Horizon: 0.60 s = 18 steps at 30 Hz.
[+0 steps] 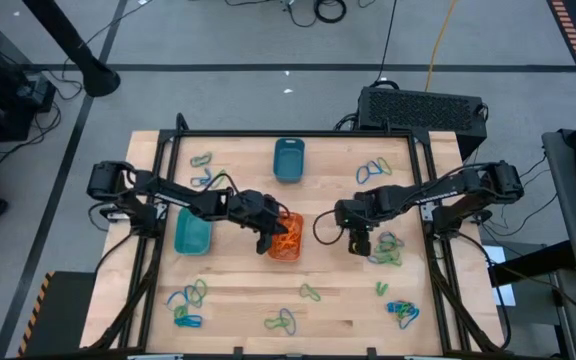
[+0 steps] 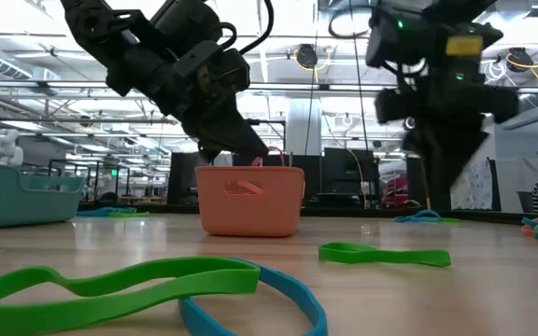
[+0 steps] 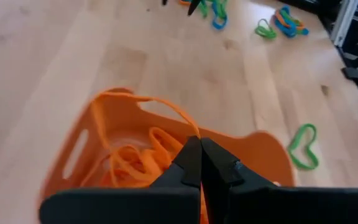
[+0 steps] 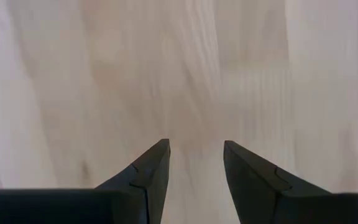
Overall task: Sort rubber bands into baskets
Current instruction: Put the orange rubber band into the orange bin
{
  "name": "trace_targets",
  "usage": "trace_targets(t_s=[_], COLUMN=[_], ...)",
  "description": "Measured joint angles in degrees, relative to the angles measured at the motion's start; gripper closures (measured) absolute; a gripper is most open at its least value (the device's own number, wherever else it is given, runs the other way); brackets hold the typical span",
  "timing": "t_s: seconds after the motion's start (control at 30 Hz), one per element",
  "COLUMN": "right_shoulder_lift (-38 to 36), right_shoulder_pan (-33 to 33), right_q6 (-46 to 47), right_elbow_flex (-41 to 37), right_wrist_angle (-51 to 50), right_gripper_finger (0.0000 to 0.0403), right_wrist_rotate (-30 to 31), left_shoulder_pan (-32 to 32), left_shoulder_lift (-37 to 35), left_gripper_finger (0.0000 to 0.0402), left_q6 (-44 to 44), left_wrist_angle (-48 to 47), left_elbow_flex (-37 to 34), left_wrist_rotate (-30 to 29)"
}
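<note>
The orange basket (image 1: pixel 287 240) stands at the table's middle with several orange rubber bands (image 3: pixel 135 165) in it. My left gripper (image 3: pixel 199 148) is over the basket's opening, shut on one orange rubber band (image 3: pixel 160 104). It also shows above the basket (image 2: pixel 250 198) in the low view. My right gripper (image 4: pixel 195 148) (image 1: pixel 359 240) is open and empty above bare wood, right of the orange basket and beside a pile of green and blue bands (image 1: pixel 387 250). The lighter turquoise basket (image 1: pixel 192 233) stands left of the orange one. The dark teal basket (image 1: pixel 288 160) stands at the far middle. My left gripper pinches one end of the orange band's loop (image 3: pixel 190 129) between its two fingertips, coming slanting down from above. The band runs from the fingertips across the basket's opening to its rim (image 3: pixel 107 95), above the other bands in the basket.
Loose green, blue and orange bands lie in small piles at the far left (image 1: pixel 203 180), far right (image 1: pixel 373 170), near left (image 1: pixel 186 303), near middle (image 1: pixel 282 321) and near right (image 1: pixel 402 313). A single green band (image 1: pixel 310 292) lies near the orange basket.
</note>
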Motion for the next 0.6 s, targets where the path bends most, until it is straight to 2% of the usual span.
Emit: trace_targets(t_s=[0.2,0.37,0.47,0.6], right_shoulder_lift=[-0.14,-1.22,-1.51,-1.46], right_shoulder_pan=[0.55,0.55,0.48,0.5], right_q6=[9.6,14.11,14.99,13.78], right_elbow_flex=[0.0,0.0,-0.65,-4.48], right_wrist_angle=[-15.88,-23.49,-25.97,-23.11], right_gripper_finger=[0.0259,0.0259,0.0259,0.0259], right_wrist_rotate=[0.08,0.02,0.08,0.0], left_shoulder_pan=[1.0,1.15,1.17,1.17], left_shoulder_lift=[0.0,0.0,0.0,0.0], left_gripper_finger=[0.0402,0.0402,0.0402,0.0402], left_q6=[2.05,4.53,4.7,5.84], left_wrist_angle=[-0.09,-0.21,-0.23,-0.23], left_elbow_flex=[0.0,0.0,0.0,0.0], left_wrist_rotate=[-0.28,-0.22,-0.18,-0.04])
